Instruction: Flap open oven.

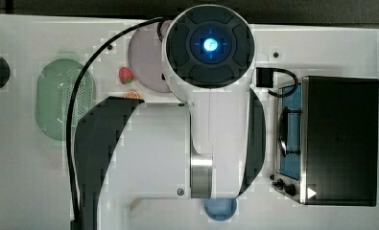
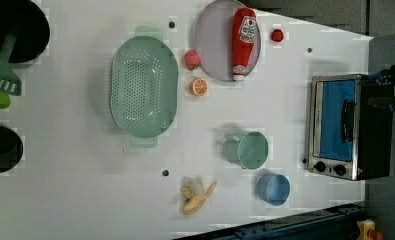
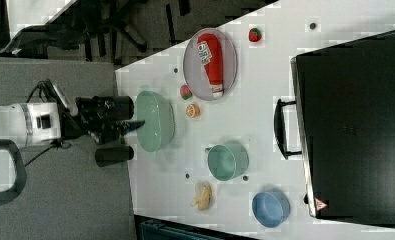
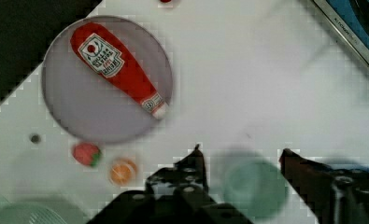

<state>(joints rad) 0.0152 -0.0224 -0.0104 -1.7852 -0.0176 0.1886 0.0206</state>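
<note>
Oven (image 2: 346, 127) at table (image 2: 85, 200) edge.

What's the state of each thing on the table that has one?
Black toaster oven with blue glass door: door shut.
Gripper: open, empty, above the table.
Red ketchup bottle: lying on the grey round plate.
Green mug: upright, empty.
Blue cup: upright, empty.
Green colander: empty.

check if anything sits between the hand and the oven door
Nothing visible does. The open hand hangs above the green cup, and bare white table runs from there to the oven with its door shut.
</note>
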